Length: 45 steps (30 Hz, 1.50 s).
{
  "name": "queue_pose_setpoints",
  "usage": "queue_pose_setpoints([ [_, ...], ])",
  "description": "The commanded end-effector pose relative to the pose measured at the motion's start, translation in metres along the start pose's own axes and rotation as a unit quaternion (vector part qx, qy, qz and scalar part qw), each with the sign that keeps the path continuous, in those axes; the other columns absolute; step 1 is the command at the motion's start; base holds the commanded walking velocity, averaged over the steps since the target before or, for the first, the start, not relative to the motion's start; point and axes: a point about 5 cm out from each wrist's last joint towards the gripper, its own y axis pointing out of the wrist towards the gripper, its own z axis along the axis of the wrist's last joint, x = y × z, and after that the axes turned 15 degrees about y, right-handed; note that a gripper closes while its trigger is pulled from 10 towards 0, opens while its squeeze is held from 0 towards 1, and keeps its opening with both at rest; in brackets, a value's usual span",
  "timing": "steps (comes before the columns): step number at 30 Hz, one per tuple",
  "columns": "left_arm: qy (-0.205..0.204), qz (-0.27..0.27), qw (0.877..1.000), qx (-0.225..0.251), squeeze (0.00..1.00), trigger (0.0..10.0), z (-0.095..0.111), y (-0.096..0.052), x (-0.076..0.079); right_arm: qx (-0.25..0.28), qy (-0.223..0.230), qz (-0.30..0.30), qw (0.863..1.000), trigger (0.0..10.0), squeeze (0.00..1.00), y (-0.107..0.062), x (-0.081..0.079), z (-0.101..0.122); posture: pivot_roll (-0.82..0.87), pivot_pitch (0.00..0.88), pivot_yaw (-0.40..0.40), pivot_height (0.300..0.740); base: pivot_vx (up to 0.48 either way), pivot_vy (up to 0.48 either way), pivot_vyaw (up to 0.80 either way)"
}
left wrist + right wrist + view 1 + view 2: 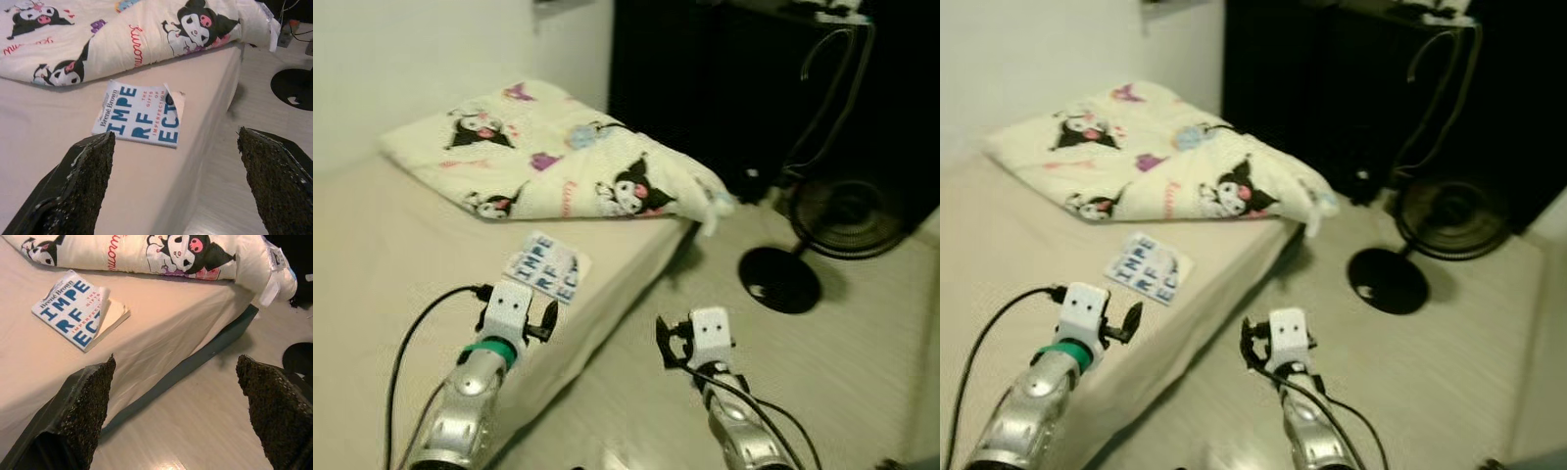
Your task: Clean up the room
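A white paperback book (546,266) with blue letters lies near the edge of the beige bed (372,255), its cover corner curled up. My left gripper (519,311) hovers over the bed just short of the book (139,115), and its fingers (83,186) are spread wide open with nothing between them. My right gripper (695,338) hangs over the floor beside the bed edge. It is open and empty too, and the book (73,308) lies off to its left.
A folded cream blanket (558,152) printed with cartoon figures lies at the far end of the bed. A black standing fan (847,211) with a round base (780,279) stands on the pale floor (822,372) to the right. Dark furniture (705,78) fills the back.
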Motion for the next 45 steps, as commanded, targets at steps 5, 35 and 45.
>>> queue_pose_setpoints([
  [5, -0.004, -0.002, 1.0, -0.009, 0.0, 10.0, -0.0047, -0.0036, 0.0019, -0.012, 0.004, -0.012, 1.0, 10.0, 0.0, -0.0015, 0.0053, -0.0041, 0.13, 0.0, 0.0, 0.74, 0.0, 0.0, 0.8],
  [35, -0.022, -0.008, 1.0, -0.008, 0.0, 10.0, -0.0035, -0.0041, 0.003, -0.018, 0.018, -0.036, 0.999, 10.0, 0.0, -0.0041, 0.0135, -0.0071, 0.13, 0.0, 0.005, 0.74, 0.0, 0.0, 0.59],
  [45, -0.03, -0.007, 0.999, -0.008, 0.0, 10.0, -0.0031, -0.0047, 0.0018, -0.012, -0.015, -0.035, 0.999, 10.0, 0.0, -0.0036, 0.0112, -0.0055, 0.13, 0.0, 0.006, 0.74, 0.201, 0.0, 0.32],
])
